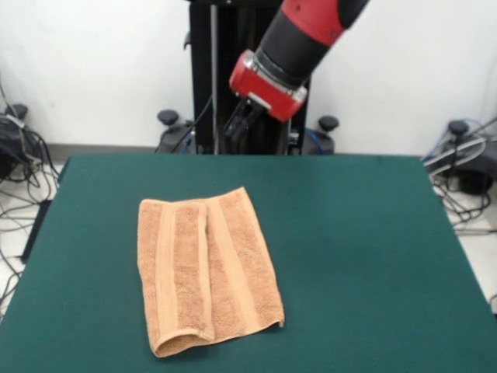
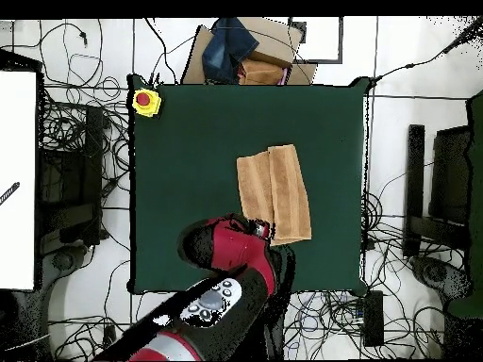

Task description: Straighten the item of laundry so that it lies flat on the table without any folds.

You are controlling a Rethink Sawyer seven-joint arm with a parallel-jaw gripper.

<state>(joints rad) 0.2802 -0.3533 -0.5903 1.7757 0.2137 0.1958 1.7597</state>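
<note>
The light-brown towel (image 1: 206,272) lies on the green table (image 1: 349,233), left of centre and towards the near edge. Its left part is folded over onto the rest, with a rolled fold at the near left corner, so it is a doubled narrow rectangle. In the overhead view the towel (image 2: 274,193) lies right of the middle of the table (image 2: 189,160). My gripper (image 1: 241,123) hangs in the air high above the towel's far end and not touching it. In the overhead view the red arm (image 2: 231,250) covers the gripper and the towel's lower left corner.
A yellow box with a red button (image 2: 145,101) sits at one table corner. A cardboard box with dark blue cloth (image 2: 241,52) stands off the table's near side. The black pedestal (image 1: 221,78) rises behind the table. Cables lie on the floor all round.
</note>
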